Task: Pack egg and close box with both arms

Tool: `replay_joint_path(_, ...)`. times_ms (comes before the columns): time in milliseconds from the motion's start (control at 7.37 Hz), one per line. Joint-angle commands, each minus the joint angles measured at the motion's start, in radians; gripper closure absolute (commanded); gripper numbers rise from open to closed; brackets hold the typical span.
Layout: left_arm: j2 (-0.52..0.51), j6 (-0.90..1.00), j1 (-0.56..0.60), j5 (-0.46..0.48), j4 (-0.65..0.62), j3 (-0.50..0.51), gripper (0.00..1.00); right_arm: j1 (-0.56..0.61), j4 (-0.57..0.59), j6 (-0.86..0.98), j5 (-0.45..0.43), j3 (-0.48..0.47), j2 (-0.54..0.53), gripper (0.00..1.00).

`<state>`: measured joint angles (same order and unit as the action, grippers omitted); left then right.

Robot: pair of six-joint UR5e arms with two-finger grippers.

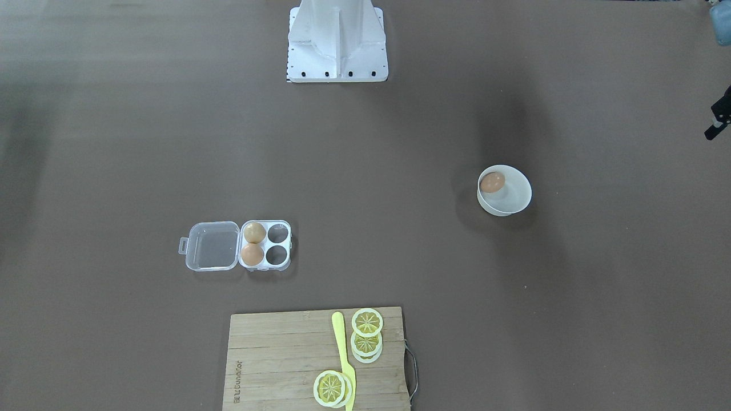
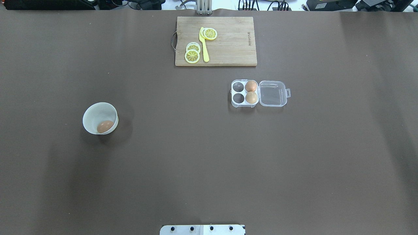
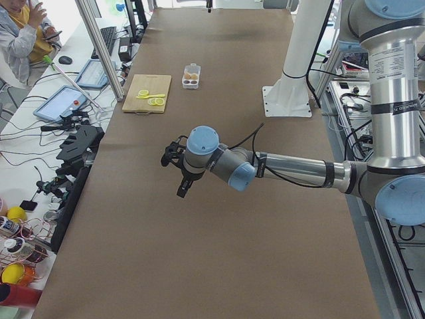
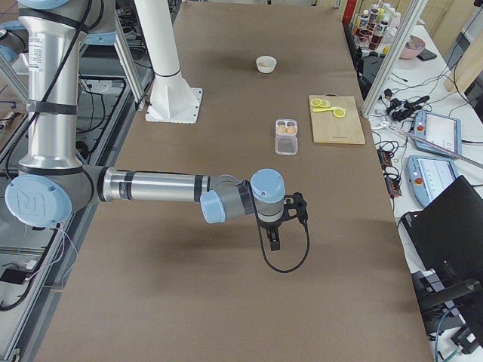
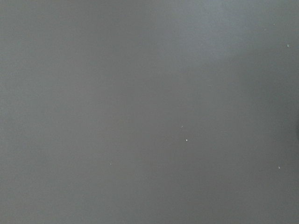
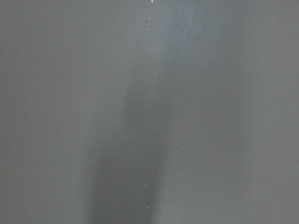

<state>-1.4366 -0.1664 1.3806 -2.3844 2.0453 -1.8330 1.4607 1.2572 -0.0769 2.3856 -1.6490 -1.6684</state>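
1. As the front-facing view has it, the egg point(image 1: 492, 182) lies on its side in the white bowl point(image 1: 514, 195), against the wall at 10 o'clock, with its long axis roughly 3-to-9. The box point(image 1: 277, 255) sits well apart at the bowl's 8 o'clock. Its lid lies open flat with the latch tab toward 9, and two other eggs fill the cells by the hinge. Only a sliver of the left tool point(image 1: 721, 117) shows at the edge, so I cannot tell its spread.
2. Overhead, the egg point(image 2: 104, 127) is at 5 o'clock in the bowl point(image 2: 98, 112). The box point(image 2: 238, 98) lies toward 2 o'clock, with a cutting board point(image 2: 228, 42) at the box's 11.
3. From the left side, the left tool point(image 3: 179, 179) hangs above bare desk point(image 3: 219, 266). Its spread cannot be told.
4. From the right side, the right tool point(image 4: 273, 235) also hangs above the desk, and again I cannot tell.
5. Both wrist views show only desk.
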Motion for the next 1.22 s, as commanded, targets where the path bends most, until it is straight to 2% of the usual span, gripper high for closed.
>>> replay_joint_path(0,-0.118,-0.117,-0.150,0.011,0.001,-0.035,0.08,-0.043,-0.001,-0.001,0.001,-0.009,0.012,0.01)
replay_joint_path(136,-0.183,-0.163,-0.243,0.069,0.001,-0.041,0.13,-0.048,-0.001,-0.001,0.001,-0.017,0.012,0.01)
replay_joint_path(271,-0.221,-0.173,-0.334,0.162,-0.002,-0.048,0.13,-0.052,-0.001,-0.003,0.001,-0.018,0.013,0.01)
replay_joint_path(407,-0.255,-0.177,-0.407,0.213,-0.008,-0.034,0.15,-0.071,-0.001,-0.003,0.001,-0.032,0.015,0.01)
replay_joint_path(678,-0.277,-0.177,-0.471,0.220,-0.008,-0.005,0.19,-0.079,-0.001,-0.003,0.003,-0.038,0.013,0.01)
replay_joint_path(1085,-0.313,-0.177,-0.548,0.220,-0.008,0.053,0.36,-0.082,0.001,-0.003,0.001,-0.038,0.012,0.01)
